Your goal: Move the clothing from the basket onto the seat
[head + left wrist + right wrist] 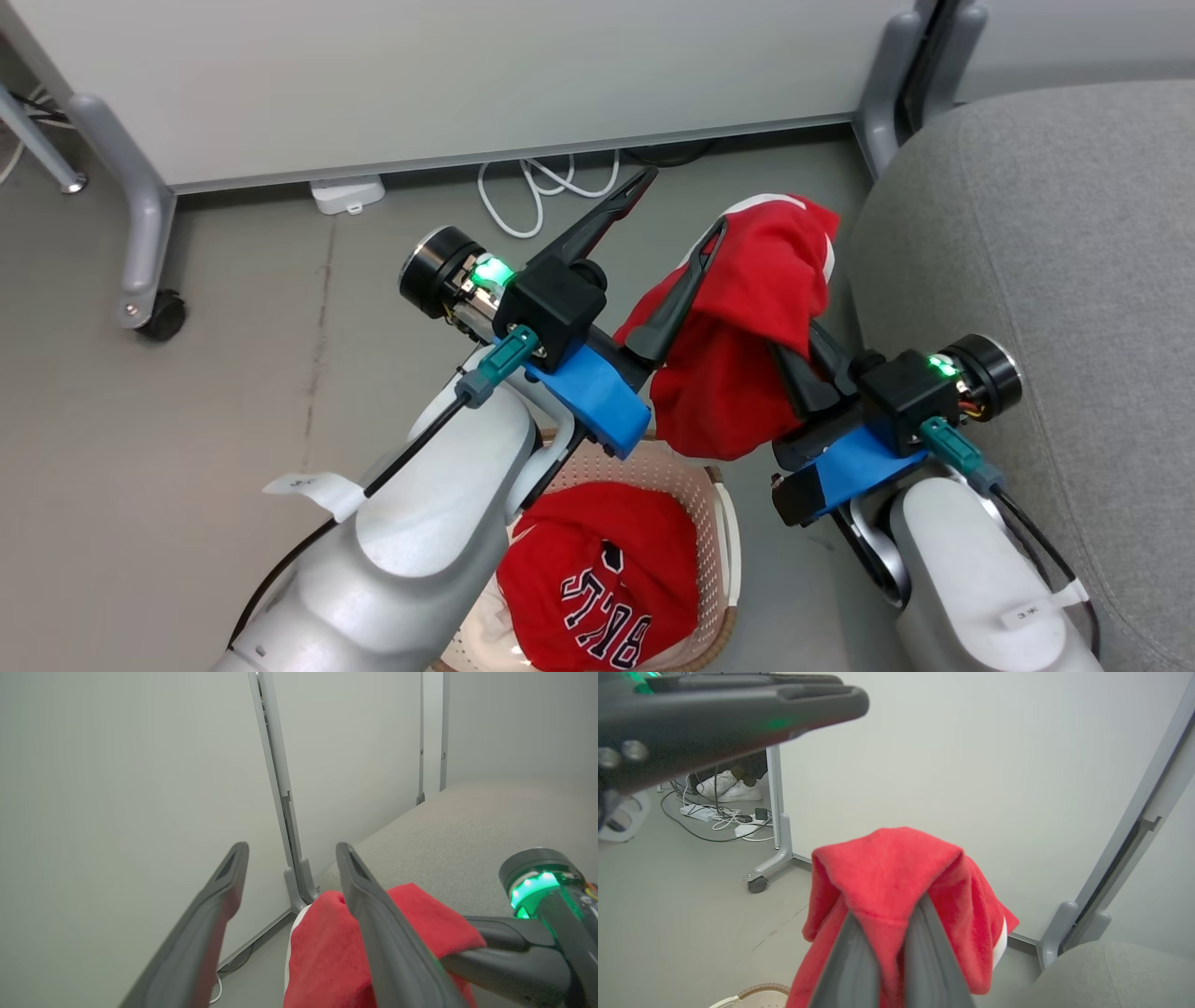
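— Above the far corner of the basket (719, 523), what is that red bundle?

— That's the banded garment (747, 308). It is bright red and fleecy-looking, bunched into a hanging lump. A white band shows along its top edge and another strip of white at its side.

— Where does it hang?

— Off the floor, just beside the rounded edge of the grey seat (1046, 233). It is not on the cushion, and it sits higher than the basket's brown rim.

— What holds it?

— The right gripper (887, 910). Its two dark fingers are pressed together with a fold of the cloth pinched between them. The rest drapes over the tips like a hood and falls down either side.

— And the left gripper (683, 199)?

— Its fingers are spread wide and grasp nothing. In the head view the nearer finger lies along the garment's left side; whether it touches the cloth I cannot tell. The other finger stands clear of it, pointing toward the pale partition (467, 75).

— Anything in the basket itself?

— The jersey (597, 569), also bright red, lies crumpled inside with black letters edged in white across it. The left forearm covers part of the basket. The jersey is well below both pairs of fingers, and neither touches it.
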Tool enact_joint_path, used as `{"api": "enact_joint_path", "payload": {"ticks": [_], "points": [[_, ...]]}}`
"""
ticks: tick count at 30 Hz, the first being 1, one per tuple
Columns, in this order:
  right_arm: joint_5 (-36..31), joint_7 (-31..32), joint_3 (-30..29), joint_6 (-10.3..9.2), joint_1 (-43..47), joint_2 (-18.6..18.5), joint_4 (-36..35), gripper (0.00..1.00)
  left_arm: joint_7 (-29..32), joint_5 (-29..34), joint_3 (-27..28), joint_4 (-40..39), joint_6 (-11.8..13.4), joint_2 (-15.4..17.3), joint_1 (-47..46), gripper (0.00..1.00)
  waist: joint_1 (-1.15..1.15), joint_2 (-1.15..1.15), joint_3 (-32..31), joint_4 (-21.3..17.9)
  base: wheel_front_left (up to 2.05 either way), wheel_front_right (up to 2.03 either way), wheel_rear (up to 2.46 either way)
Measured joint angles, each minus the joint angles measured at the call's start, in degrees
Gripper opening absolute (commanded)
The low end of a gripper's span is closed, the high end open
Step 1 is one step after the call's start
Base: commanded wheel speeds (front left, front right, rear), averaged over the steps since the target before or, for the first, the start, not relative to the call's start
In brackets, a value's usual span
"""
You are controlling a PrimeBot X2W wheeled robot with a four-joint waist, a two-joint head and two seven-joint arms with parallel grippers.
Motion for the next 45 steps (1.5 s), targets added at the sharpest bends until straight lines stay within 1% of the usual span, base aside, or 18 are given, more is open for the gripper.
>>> {"api": "enact_joint_path", "payload": {"ticks": [10,11,14,28,33,38,43,45], "points": [[0.3,0.0,-5.3,0.00,1.4,-0.4,-3.8,0.00,0.0,1.0,0.0,-1.4,0.0,0.6,1.2,1.00,0.00,0.00,2.4,-6.0,0.00,0.00,0.00],[0.5,0.0,-6.2,0.00,1.6,-0.4,-4.4,0.00,0.0,1.4,-0.2,-1.5,0.0,0.7,1.5,1.00,0.00,0.00,2.8,-7.2,0.00,0.00,0.00],[0.5,0.0,-7.6,0.00,2.4,-0.6,-5.4,0.00,0.0,1.5,-0.5,-1.5,0.0,0.8,1.8,1.00,0.00,0.00,3.3,-9.1,0.00,0.00,0.00],[0.6,0.0,-14.8,0.00,6.9,-0.5,-10.1,0.00,0.0,1.9,-3.2,-1.7,-0.2,1.1,2.6,1.00,0.00,0.00,5.3,-17.0,0.00,0.00,0.00],[1.2,0.0,-15.8,0.00,8.3,-0.3,-11.8,0.00,0.0,1.9,-3.7,-1.7,-0.3,1.1,2.6,1.00,0.00,0.00,5.5,-18.3,0.00,0.00,0.00],[1.5,0.0,-16.8,0.00,8.3,-0.1,-14.4,0.00,0.0,1.9,-3.7,-2.3,-0.5,1.3,2.6,1.00,0.00,0.00,6.0,-18.7,0.00,0.00,0.00],[1.3,0.0,-19.1,0.00,4.8,-0.1,-18.1,0.00,0.0,2.1,-3.1,-2.9,-0.5,2.0,1.4,1.00,0.00,0.00,8.1,-18.4,0.00,0.00,0.00],[1.2,0.0,-21.0,0.00,2.7,-0.7,-19.2,0.00,0.0,2.4,-2.7,-3.1,-0.5,2.3,0.8,1.00,0.00,0.00,9.3,-18.2,0.00,0.00,0.00]]}}
